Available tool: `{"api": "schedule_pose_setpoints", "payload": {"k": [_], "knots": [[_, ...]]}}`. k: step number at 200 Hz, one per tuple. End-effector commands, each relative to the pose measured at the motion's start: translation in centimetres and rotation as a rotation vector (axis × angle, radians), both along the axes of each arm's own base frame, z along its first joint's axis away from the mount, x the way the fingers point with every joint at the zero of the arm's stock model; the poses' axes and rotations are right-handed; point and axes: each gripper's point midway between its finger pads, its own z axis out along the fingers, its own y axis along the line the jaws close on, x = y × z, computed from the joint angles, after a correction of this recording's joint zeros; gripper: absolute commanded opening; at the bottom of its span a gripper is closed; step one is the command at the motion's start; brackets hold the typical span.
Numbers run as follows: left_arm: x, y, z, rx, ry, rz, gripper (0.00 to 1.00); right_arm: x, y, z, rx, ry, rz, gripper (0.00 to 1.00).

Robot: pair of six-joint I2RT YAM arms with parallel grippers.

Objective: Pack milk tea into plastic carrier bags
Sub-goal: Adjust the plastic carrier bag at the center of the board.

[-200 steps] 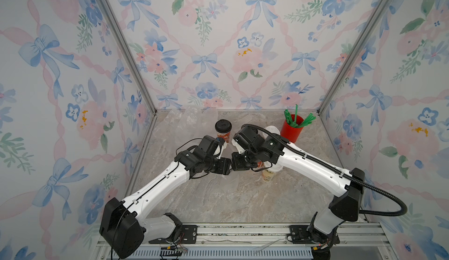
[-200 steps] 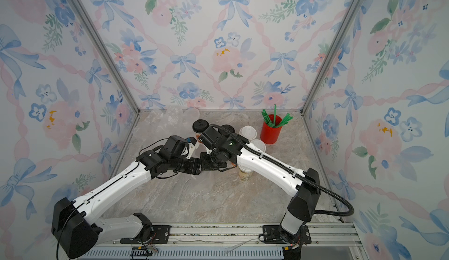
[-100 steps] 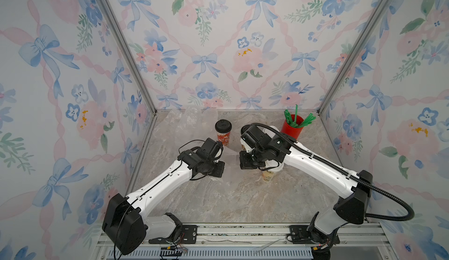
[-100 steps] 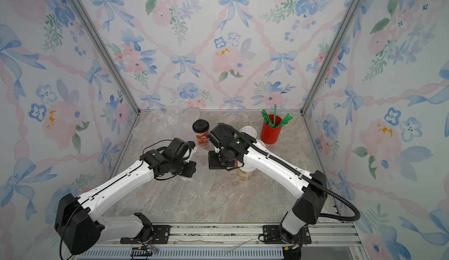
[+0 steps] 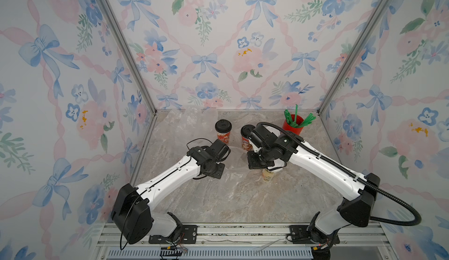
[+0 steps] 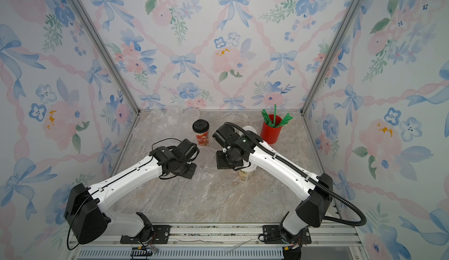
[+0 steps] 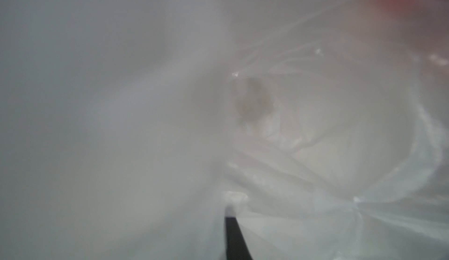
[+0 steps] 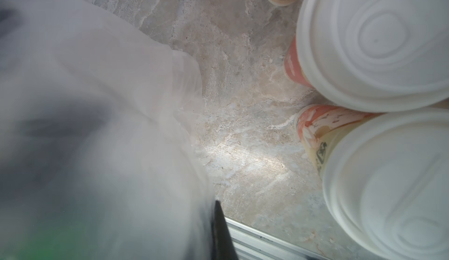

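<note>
Right claw (image 5: 254, 163) pinches a clear bag (image 5: 234, 161) toward the left claw (image 5: 214, 170) (grip hidden by film), likely opening it for cups (image 5: 223, 132).

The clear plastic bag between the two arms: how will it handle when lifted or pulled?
Likely floppy: the clear plastic bag lies crumpled on the table and billows in soft folds across both wrist views. Probably very light, since the film is thin enough to see the table through. Its shiny surface may slip out of a shallow pinch.
</note>
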Motion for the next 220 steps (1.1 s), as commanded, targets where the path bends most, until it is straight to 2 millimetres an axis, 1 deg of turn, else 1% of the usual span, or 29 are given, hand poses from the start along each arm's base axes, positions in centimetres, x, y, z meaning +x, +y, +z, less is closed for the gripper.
{"api": "schedule_pose_setpoints", "payload": {"k": [1,20,31,43,55,64,78,96,124,138,163,184,203,220], "knots": [[0.0,1.7,0.5,0.085,-0.015,0.016,0.13,0.1,-2.1,0.6,-0.082,-0.027,-0.013,0.00],[0.3,2.4,0.8,0.120,-0.039,0.032,0.15,0.4,-3.2,0.5,-0.142,-0.047,-0.024,0.00],[0.3,3.0,0.5,0.159,-0.031,0.039,0.15,0.5,-3.6,0.6,-0.161,-0.052,-0.027,0.00],[0.3,3.0,0.2,0.170,-0.022,0.037,0.16,0.4,-3.4,0.6,-0.152,-0.051,-0.024,0.00],[0.5,2.5,0.5,0.145,-0.020,0.043,0.17,0.3,-2.4,0.5,-0.111,-0.041,-0.008,0.00],[0.5,1.8,0.9,0.100,-0.018,0.046,0.23,0.0,-1.7,0.2,-0.080,-0.026,0.001,0.00],[0.9,0.8,2.2,0.028,-0.045,0.049,0.31,-0.2,-0.5,-0.2,-0.032,-0.005,0.017,0.00],[1.4,-0.3,3.9,-0.068,-0.077,0.046,0.46,-0.6,0.7,-0.9,0.013,0.025,0.031,0.00],[1.8,-1.7,6.3,-0.223,-0.107,0.038,0.59,-0.8,1.3,-1.1,0.039,0.036,0.033,0.00],[1.9,-2.4,7.1,-0.298,-0.110,0.030,0.64,-0.8,1.4,-1.0,0.049,0.035,0.035,0.04],[2.2,-3.6,8.9,-0.456,-0.117,0.020,0.67,-0.8,1.7,-0.7,0.072,0.034,0.040,0.09],[2.6,-3.1,9.7,-0.522,-0.132,0.047,0.67,-0.9,1.8,-0.7,0.074,0.036,0.041,0.14],[2.9,-2.5,10.0,-0.562,-0.139,0.064,0.61,-0.8,1.7,-0.7,0.070,0.035,0.042,0.20],[2.8,-2.5,10.2,-0.598,-0.137,0.060,0.49,-0.7,1.6,-0.7,0.069,0.033,0.040,0.24]]}}
